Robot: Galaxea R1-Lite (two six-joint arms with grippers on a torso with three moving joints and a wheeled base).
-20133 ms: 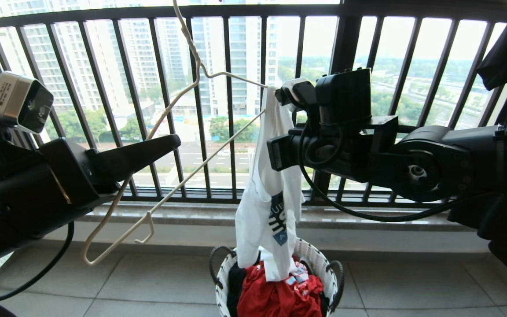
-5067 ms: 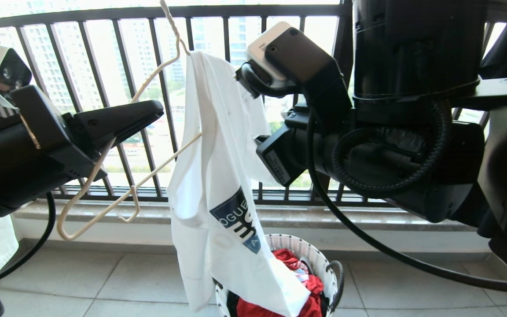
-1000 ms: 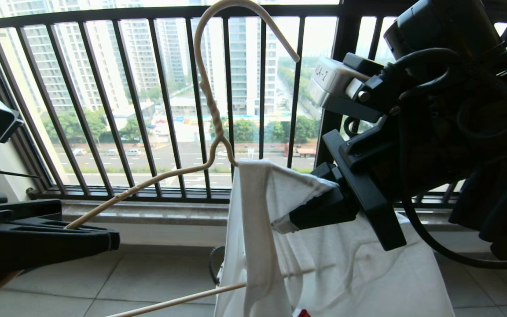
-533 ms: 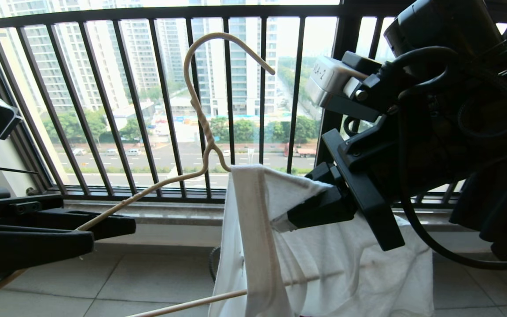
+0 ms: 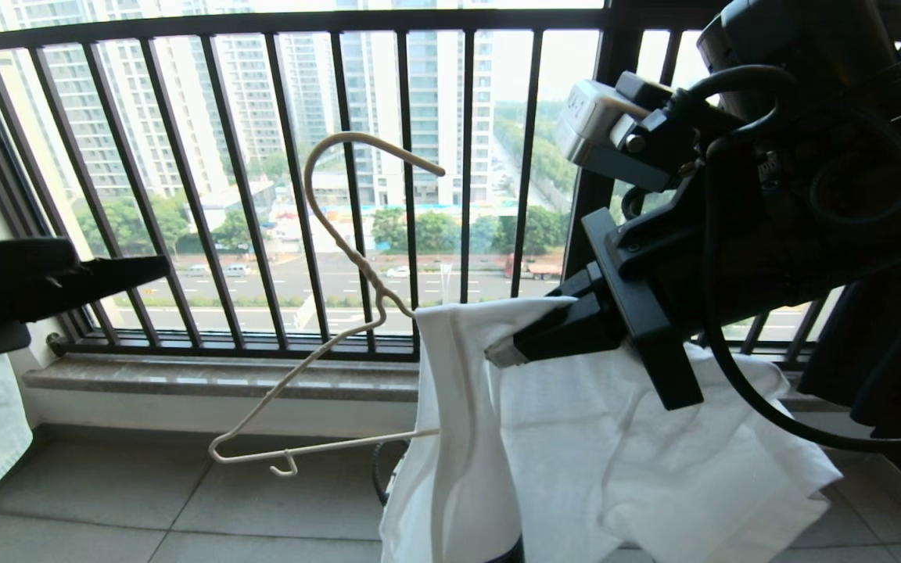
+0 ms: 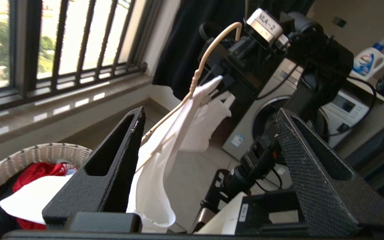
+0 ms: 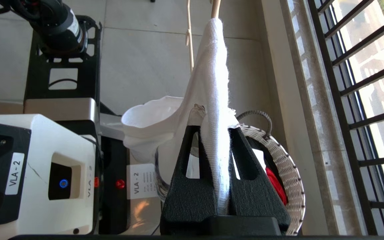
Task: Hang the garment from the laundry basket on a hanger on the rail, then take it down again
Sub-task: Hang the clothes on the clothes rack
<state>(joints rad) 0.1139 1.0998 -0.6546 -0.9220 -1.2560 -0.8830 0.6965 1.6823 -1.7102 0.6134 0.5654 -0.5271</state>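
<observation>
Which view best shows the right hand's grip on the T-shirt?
The right wrist view: the right hand is shut on a bunched fold of the T-shirt, cloth pinched between both fingers. The head view shows that grip side-on. The left wrist view shows it only distantly, beyond the open left hand.

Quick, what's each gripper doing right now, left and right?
Left gripper: open, holding nothing.
Right gripper: shut on the white T-shirt, with the hanger threaded in it.

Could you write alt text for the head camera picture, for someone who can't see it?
The right gripper, fingers shut, holds a white cotton T-shirt threaded on a thin cream-white wire hanger, which tilts in mid-air before a black barred window railing. The left gripper is at the left edge, apart from the hanger.
</observation>
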